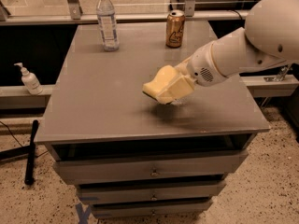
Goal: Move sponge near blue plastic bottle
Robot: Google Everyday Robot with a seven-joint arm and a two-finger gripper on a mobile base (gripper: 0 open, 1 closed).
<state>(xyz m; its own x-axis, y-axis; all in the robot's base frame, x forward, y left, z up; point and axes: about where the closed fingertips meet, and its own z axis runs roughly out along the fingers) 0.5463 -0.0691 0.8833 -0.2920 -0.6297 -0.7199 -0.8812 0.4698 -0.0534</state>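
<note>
The pale yellow sponge (pixel 156 84) is held off the grey table top (pixel 103 106), above its right-middle part, with a shadow under it. My gripper (pixel 174 87) comes in from the right on the white arm and is shut on the sponge. The blue plastic bottle (pixel 107 22), clear with a white cap and a bluish-white label, stands upright at the back left of the table. It is well apart from the sponge, to the left and further back.
A gold-brown drink can (pixel 175 29) stands at the back of the table, just behind the arm. A small white pump bottle (pixel 29 78) sits on a ledge left of the table. Drawers (pixel 152 171) run below the table's front edge.
</note>
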